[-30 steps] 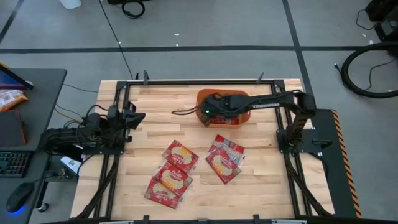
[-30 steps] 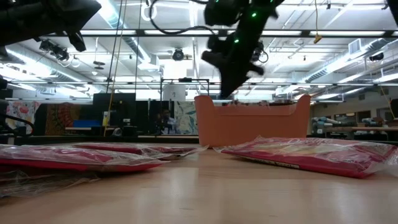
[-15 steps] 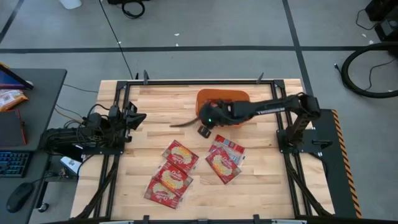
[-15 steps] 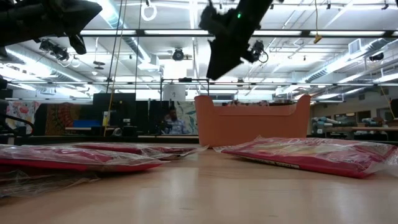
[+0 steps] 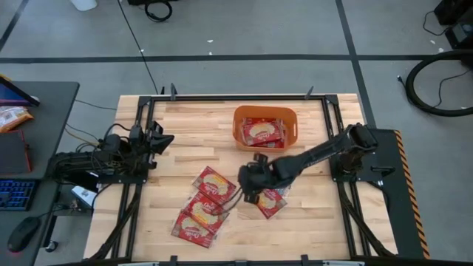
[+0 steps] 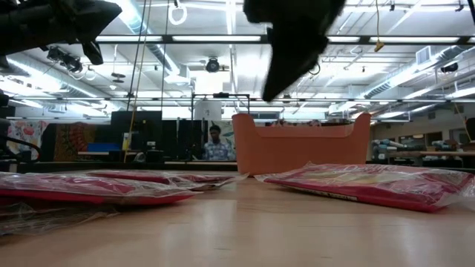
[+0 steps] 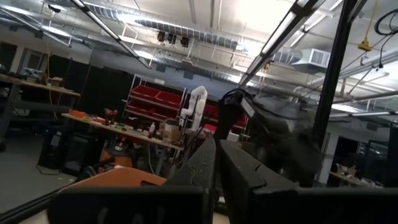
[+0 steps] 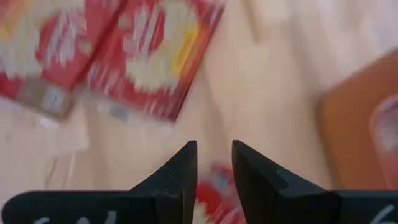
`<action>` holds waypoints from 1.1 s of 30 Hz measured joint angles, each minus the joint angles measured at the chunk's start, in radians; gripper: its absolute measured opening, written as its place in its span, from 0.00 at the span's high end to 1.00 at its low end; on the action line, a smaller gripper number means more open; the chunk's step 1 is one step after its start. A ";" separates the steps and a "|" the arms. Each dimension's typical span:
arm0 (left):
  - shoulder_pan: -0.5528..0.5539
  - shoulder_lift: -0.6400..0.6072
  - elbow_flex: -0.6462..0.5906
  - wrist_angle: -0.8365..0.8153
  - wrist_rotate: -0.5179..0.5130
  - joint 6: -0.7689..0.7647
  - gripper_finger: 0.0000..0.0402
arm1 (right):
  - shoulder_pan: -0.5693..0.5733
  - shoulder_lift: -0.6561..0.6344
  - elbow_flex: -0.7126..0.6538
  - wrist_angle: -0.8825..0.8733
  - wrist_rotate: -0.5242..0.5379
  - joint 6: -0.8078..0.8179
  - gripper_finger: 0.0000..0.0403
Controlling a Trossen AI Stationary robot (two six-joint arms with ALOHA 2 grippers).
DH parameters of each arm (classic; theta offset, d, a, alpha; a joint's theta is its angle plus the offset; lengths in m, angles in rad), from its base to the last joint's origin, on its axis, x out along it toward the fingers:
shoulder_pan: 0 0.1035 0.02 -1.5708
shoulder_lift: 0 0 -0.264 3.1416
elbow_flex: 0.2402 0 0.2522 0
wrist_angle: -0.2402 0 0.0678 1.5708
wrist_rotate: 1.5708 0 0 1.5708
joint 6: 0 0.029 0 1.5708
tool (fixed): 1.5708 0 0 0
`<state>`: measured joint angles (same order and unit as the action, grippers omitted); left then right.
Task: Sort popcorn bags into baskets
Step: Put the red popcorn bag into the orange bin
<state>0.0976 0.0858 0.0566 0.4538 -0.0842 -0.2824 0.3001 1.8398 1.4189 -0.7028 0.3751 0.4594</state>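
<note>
Swung from the basket [image 5: 266,130], right gripper [image 5: 250,183] hovers slightly open, empty, over popcorn bags [image 5: 264,193].

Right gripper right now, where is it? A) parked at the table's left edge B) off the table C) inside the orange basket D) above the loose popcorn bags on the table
D: the right gripper hangs over the loose popcorn bags, empty, clear of the orange basket, where packets already lie.

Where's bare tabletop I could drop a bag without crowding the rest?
Free: the table between the parked left pincer and the orange basket, and the strip near the right arm's base. Crowded: the popcorn bags, where the right pincer hovers.
</note>
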 joint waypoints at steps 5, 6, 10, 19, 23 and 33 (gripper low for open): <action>-0.001 0.010 0.000 -0.002 -0.001 -0.002 0.94 | 0.050 0.028 -0.001 -0.188 -0.071 0.288 0.72; -0.001 0.011 0.000 -0.005 -0.001 -0.002 0.94 | 0.055 0.030 -0.001 -0.243 -0.092 0.342 0.71; -0.001 0.021 0.000 -0.002 0.000 -0.002 0.94 | 0.069 0.033 -0.001 -0.343 -0.185 0.478 0.64; -0.001 0.022 0.000 -0.004 0.022 -0.003 0.94 | 0.095 0.024 -0.040 -0.351 -0.239 0.591 0.46; -0.001 0.022 0.000 -0.003 0.062 -0.003 0.94 | 0.096 -0.018 -0.136 -0.291 -0.274 0.640 0.42; -0.001 0.022 0.000 -0.002 0.062 -0.003 0.94 | 0.071 -0.067 -0.322 -0.043 -0.340 0.747 0.41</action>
<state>0.0971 0.1074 0.0569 0.4519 -0.0219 -0.2852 0.3710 1.7725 1.0967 -0.7462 0.0349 1.2062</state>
